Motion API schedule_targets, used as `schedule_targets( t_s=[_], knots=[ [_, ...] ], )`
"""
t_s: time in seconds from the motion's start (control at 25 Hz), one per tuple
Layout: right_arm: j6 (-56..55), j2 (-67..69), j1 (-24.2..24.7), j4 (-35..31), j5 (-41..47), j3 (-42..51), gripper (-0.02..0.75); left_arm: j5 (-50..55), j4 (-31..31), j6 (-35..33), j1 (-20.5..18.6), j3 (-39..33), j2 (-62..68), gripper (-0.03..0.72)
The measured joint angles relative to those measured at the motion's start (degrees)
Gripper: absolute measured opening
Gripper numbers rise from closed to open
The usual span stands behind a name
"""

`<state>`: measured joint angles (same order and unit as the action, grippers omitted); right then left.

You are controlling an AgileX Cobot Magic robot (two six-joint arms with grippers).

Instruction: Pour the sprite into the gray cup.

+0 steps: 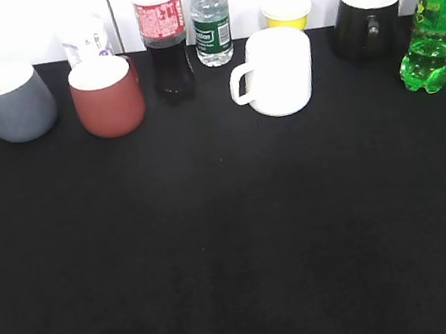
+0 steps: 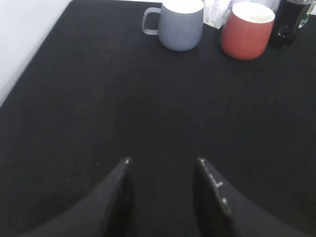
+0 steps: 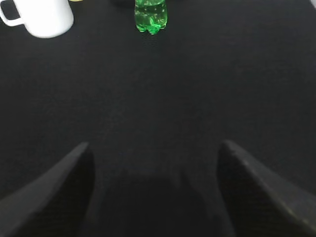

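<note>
The sprite (image 1: 433, 20), a translucent green bottle with a yellow-green label, stands upright at the far right of the black table; its base shows at the top of the right wrist view (image 3: 151, 17). The gray cup (image 1: 13, 101) stands at the far left, handle to the left, and shows in the left wrist view (image 2: 180, 24). My left gripper (image 2: 163, 160) is open and empty above bare table, well short of the gray cup. My right gripper (image 3: 154, 145) is wide open and empty, well short of the sprite. Neither gripper shows in the exterior view.
A brick-red mug (image 1: 107, 95), a cola bottle (image 1: 165, 44), a water bottle (image 1: 210, 19), a white mug (image 1: 275, 71), a yellow cup (image 1: 286, 14), a black mug (image 1: 365, 19) and a white carton (image 1: 85, 43) line the back. The black table (image 1: 236, 242) spreads in front.
</note>
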<state>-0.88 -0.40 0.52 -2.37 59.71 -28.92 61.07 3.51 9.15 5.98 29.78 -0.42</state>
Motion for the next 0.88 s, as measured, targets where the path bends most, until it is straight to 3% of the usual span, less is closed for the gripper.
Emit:
schedule_targets(
  t_s=[0.28,0.88],
  knots=[
    [0.0,-0.1,0.0,0.0,0.0,0.0,0.587,0.0,0.0,0.0,0.0,0.0,0.0,0.311],
    [0.0,-0.1,0.0,0.0,0.0,0.0,0.587,0.0,0.0,0.0,0.0,0.0,0.0,0.237]
  ],
)
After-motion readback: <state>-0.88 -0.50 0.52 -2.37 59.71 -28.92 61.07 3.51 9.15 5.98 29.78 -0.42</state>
